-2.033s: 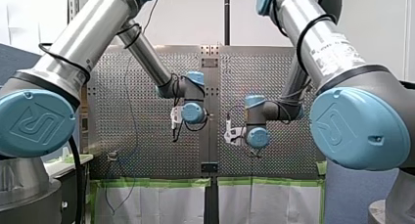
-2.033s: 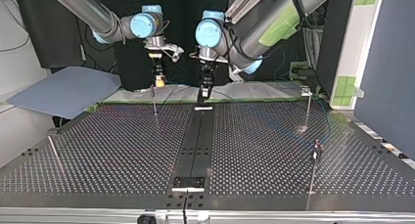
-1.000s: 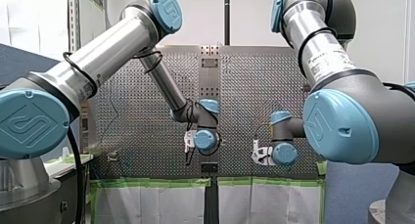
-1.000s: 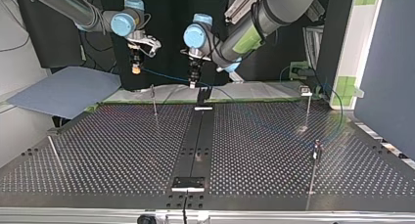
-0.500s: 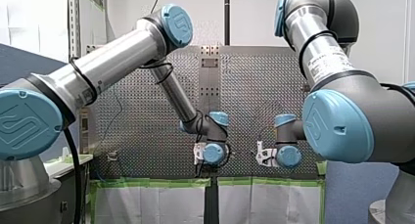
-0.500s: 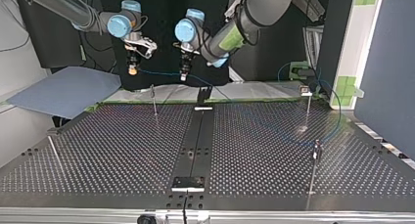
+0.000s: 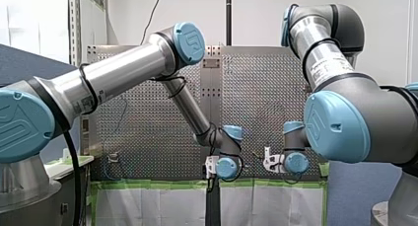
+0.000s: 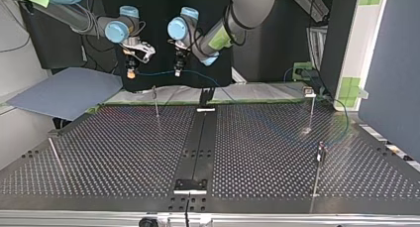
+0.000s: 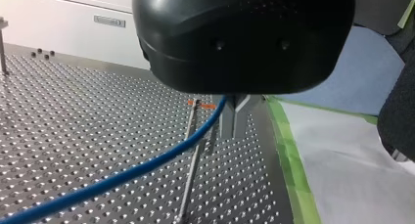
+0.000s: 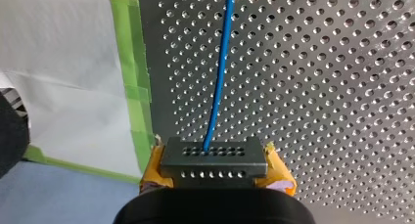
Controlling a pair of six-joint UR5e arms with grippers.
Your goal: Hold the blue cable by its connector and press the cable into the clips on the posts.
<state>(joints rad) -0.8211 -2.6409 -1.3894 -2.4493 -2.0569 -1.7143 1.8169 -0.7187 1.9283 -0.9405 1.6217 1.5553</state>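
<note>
In the right wrist view my right gripper (image 10: 214, 177), with yellow pads, is shut on the grey connector (image 10: 214, 158). The blue cable (image 10: 220, 72) runs straight ahead from it over the perforated table. In the left wrist view my left gripper (image 9: 234, 111) is shut on the blue cable (image 9: 122, 177), with a thin post (image 9: 192, 150) just beyond its metal fingers. In the top view my right gripper (image 8: 130, 73) and my left gripper (image 8: 177, 71) hang side by side above the table's far edge, with the cable (image 8: 156, 74) stretched between them over a post (image 8: 155, 102).
More posts stand at the top view's right (image 8: 312, 108) (image 8: 319, 170) and left (image 8: 55, 156). A black strip (image 8: 198, 142) runs down the table's middle. A blue-grey sheet (image 8: 64, 90) lies past the far left corner. Green tape (image 10: 129, 77) edges the table.
Both arms have moved toward the top view's left and come down. The cable, slack near the table before, now hangs taut between the two grippers.
</note>
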